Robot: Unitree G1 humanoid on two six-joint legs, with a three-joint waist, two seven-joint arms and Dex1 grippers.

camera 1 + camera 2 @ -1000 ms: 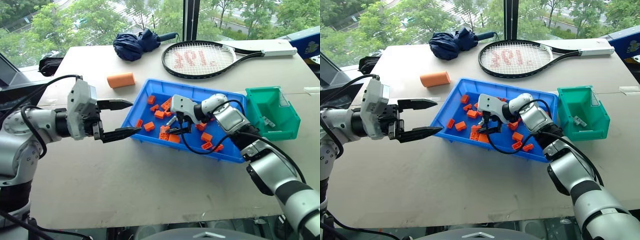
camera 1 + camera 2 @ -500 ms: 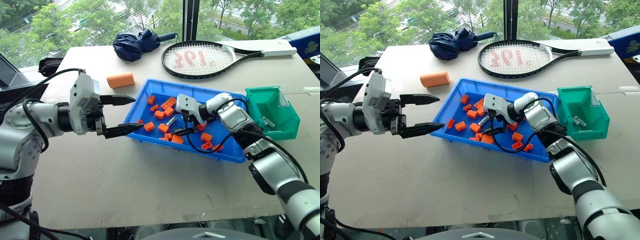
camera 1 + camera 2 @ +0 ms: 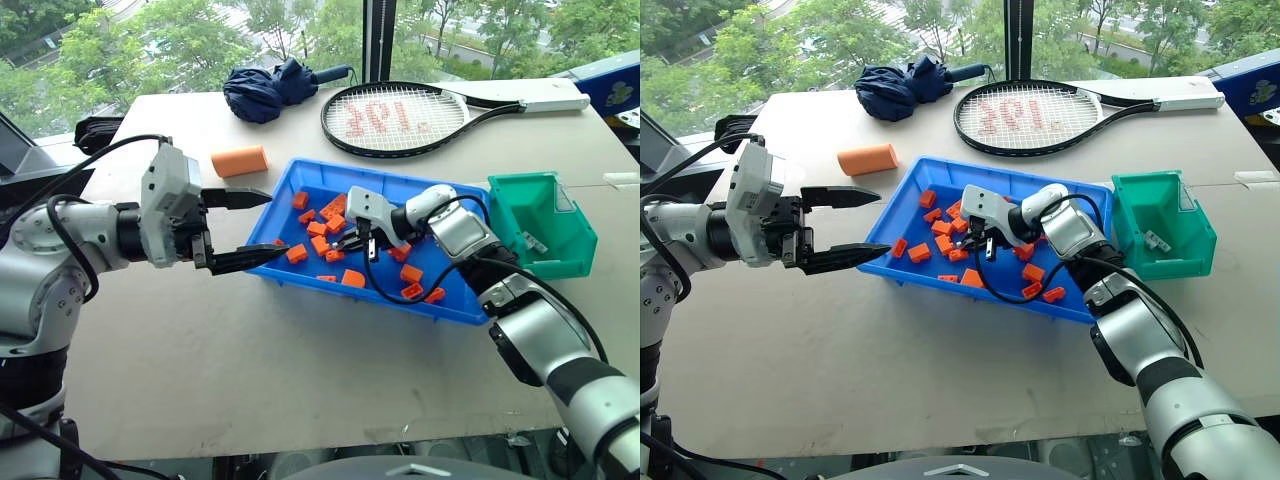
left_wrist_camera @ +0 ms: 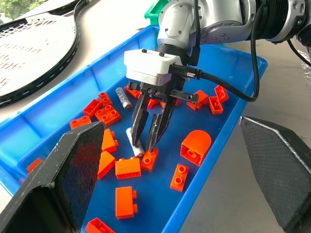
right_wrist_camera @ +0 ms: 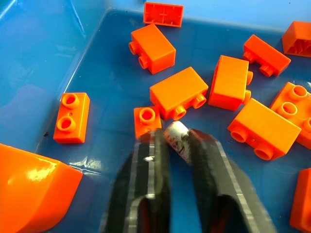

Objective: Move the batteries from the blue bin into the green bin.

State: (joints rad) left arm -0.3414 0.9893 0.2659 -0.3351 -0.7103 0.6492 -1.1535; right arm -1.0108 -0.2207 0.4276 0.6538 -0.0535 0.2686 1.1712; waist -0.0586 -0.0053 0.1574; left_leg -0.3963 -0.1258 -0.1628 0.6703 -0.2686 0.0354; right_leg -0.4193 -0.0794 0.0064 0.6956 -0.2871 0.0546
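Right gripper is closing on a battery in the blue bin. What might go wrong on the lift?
The right gripper is closing on the battery near one end, so it may pivot or slip out. Orange bricks crowd the fingertips and one could be dragged along. A second battery lies close by in the blue bin and could be knocked.

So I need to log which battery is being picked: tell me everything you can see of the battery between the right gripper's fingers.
The battery is a small silver-grey metallic cylinder with dark markings on its wrap. It lies low in the blue bin, at the tips of the two black fingers of the right gripper, which is closing on it; one rounded end pokes out past the fingertips. Orange bricks lie close around it, one small brick right beside its free end. It has not left the floor of the bin.
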